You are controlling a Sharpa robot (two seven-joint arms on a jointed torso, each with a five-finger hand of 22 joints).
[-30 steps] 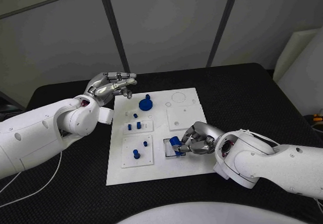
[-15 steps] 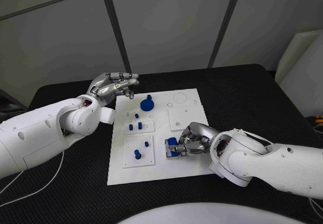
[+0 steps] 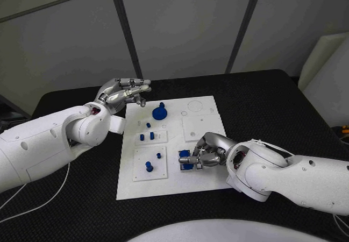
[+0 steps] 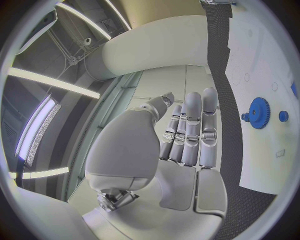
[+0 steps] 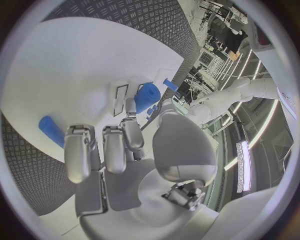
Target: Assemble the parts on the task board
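Note:
The white task board [image 3: 208, 178] lies mid-table. My right hand [image 3: 206, 152] hovers over the board's near middle and pinches a blue cylinder part [image 3: 190, 162] between thumb and a finger, just above a small square insert. In the right wrist view the blue cylinder part [image 5: 147, 96] sits at the fingertips [image 5: 130, 107], and another blue peg [image 5: 51, 130] lies on the board. A blue gear [image 3: 159, 112] stands at the far side, also the blue gear [image 4: 258, 106] in the left wrist view. My left hand [image 3: 123, 93] hangs beyond the board's far left corner, fingers extended, holding nothing.
Small blue pegs stand in the left inserts: a pair [image 3: 146, 137], one [image 3: 157, 154] and one [image 3: 148, 166]. A round recess [image 3: 193, 105] marks the far right of the board. Black table [image 3: 275, 106] surrounds it.
The right hand has turned slightly and brought the blue cylinder part lower and nearer the insert's near edge. The left hand has hardly moved.

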